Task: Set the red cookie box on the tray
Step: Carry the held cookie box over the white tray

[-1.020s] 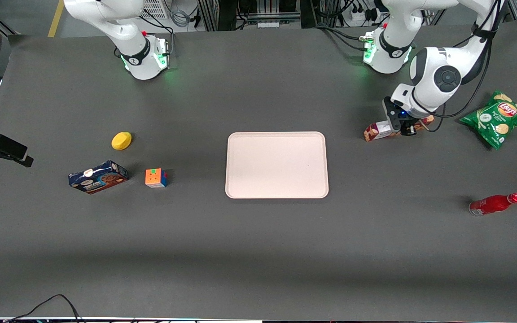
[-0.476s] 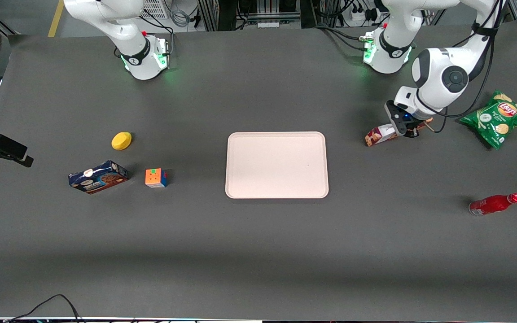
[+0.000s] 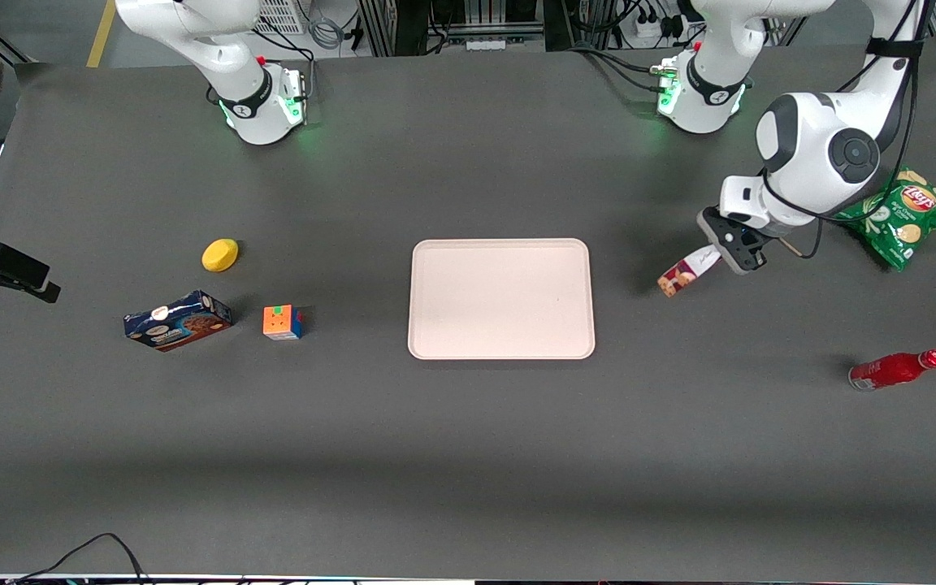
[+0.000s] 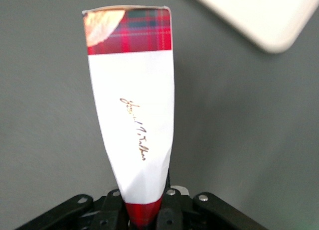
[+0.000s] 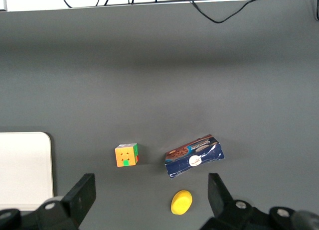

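Half the job looks done: the gripper (image 3: 734, 249), at right-centre of the front frame, clamps the red cookie box (image 3: 686, 274) aloft and tilted, well apart from the bare tray (image 3: 500, 298) at centre, awaiting carry and set-down.

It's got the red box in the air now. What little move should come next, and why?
Probably carry it sideways to the tray. The gripper is shut on the red cookie box, which hangs tilted above the table, not yet over the tray, which lies bare.
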You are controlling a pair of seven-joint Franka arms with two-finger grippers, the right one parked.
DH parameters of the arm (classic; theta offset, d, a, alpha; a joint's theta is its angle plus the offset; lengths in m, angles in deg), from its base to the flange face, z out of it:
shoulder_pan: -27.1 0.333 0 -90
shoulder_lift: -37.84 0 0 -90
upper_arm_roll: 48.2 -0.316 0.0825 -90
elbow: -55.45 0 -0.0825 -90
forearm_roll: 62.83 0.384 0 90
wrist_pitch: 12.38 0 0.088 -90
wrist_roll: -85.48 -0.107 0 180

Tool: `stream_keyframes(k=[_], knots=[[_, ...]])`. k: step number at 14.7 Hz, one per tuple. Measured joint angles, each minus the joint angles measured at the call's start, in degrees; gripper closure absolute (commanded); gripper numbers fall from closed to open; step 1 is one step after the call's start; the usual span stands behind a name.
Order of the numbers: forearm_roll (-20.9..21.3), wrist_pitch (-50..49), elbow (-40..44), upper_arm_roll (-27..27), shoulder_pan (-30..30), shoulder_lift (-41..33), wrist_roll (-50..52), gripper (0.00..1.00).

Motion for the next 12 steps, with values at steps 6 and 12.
stream_keyframes(k=[6,12], knots=[[-0.4,-6.3,13.1,9.0,-0.4,2.0,31.4,0.89],[-0.3,-4.9,21.4,19.4,-0.9,10.4,56.8,0.89]])
